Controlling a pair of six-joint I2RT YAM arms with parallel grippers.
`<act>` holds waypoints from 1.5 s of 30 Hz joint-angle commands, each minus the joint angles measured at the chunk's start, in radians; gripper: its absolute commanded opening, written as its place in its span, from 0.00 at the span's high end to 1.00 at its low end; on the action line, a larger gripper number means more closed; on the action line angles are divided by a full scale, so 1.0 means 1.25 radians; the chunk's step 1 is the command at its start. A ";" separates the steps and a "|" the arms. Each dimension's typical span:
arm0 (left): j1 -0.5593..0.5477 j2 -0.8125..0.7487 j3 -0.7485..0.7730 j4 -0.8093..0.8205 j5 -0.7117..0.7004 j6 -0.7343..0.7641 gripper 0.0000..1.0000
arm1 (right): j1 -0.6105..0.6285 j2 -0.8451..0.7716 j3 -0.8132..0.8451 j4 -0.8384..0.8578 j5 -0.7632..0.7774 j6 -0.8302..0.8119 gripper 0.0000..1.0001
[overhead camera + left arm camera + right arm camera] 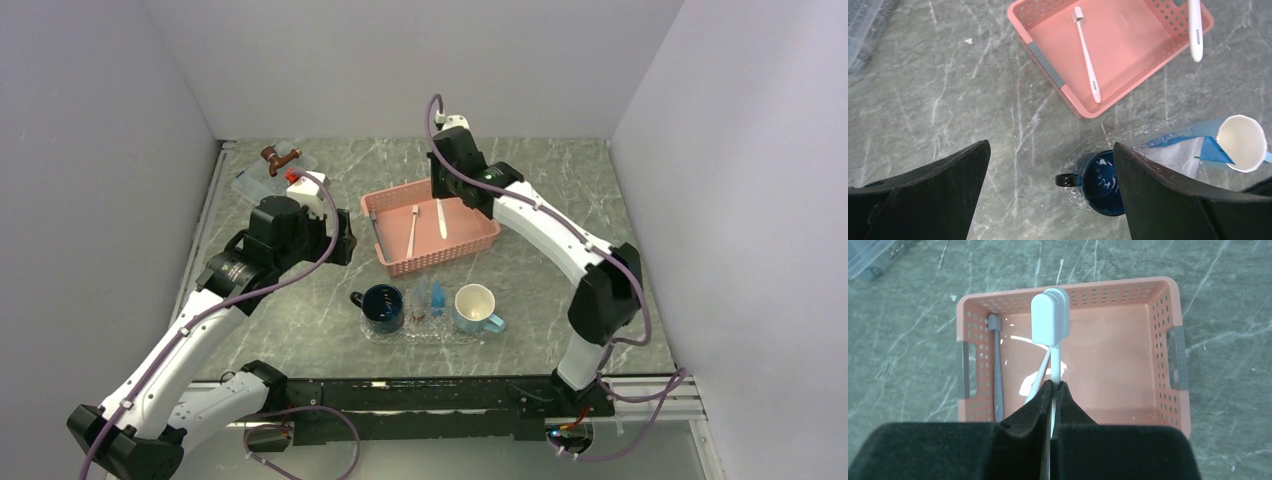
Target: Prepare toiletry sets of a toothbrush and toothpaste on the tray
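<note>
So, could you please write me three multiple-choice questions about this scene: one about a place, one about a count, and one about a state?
1. Where do the toothpaste tubes lie?
A) on the tray, between the dark blue mug and the pale mug
B) in the pink basket
C) inside a mug

2. How many mugs are in view?
A) one
B) three
C) two

3. What is the state of the right gripper?
A) open over the tray
B) shut on a white toothbrush
C) shut on a mug

Answers: 1 A, the blue tubes show between both mugs on the clear tray; 2 C, only those two appear; 3 B, it pinches the toothbrush over the pink basket.
</note>
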 commanded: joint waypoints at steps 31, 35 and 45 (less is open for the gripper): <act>-0.002 -0.067 0.189 -0.049 0.473 -0.271 0.01 | 0.337 -0.616 -0.424 0.084 -0.038 -0.205 1.00; -0.002 -0.050 0.203 -0.086 0.499 -0.322 0.01 | 0.428 -0.610 -0.428 0.100 0.075 -0.231 1.00; 0.005 -0.038 0.205 -0.099 0.575 -0.387 0.01 | 0.665 -0.523 -0.413 0.192 0.411 -0.420 1.00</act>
